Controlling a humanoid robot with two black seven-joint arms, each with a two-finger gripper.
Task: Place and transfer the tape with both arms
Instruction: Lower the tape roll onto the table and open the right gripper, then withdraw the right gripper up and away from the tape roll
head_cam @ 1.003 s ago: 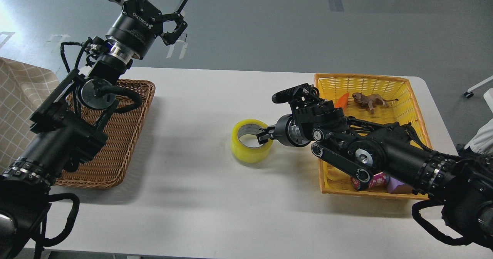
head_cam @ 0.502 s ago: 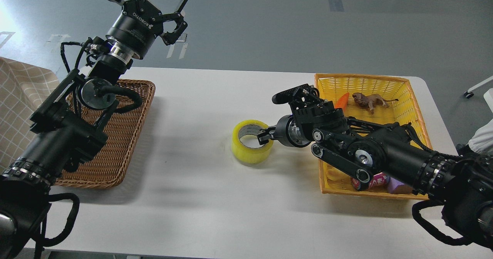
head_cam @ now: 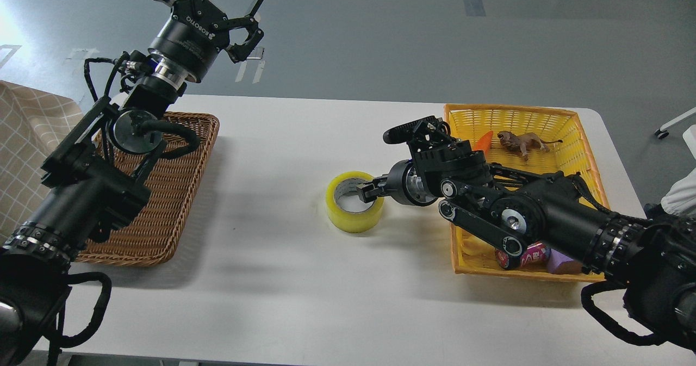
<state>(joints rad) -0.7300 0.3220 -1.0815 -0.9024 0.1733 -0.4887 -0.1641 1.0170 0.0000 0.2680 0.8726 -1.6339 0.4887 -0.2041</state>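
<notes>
The yellow tape roll (head_cam: 353, 219) stands on its flat side on the white table (head_cam: 283, 279), near the middle. My right gripper (head_cam: 368, 188) reaches in from the right and sits at the roll's right rim, with a fingertip over the grey core hole. Its fingers are dark and small, so I cannot tell whether they clamp the rim. My left gripper (head_cam: 217, 12) is raised high at the far left, above the back of the wicker tray. It is open and empty, with its clawed fingers spread.
A brown wicker tray (head_cam: 163, 213) lies at the left under my left arm. A yellow basket (head_cam: 544, 116) at the right holds a toy lion (head_cam: 519, 140), an orange piece (head_cam: 483, 139), a red can (head_cam: 530, 256) and a purple block (head_cam: 560, 262).
My right gripper's fingertips have shifted slightly left, further over the tape's core hole. The tape has barely moved. The left arm has hardly moved.
</notes>
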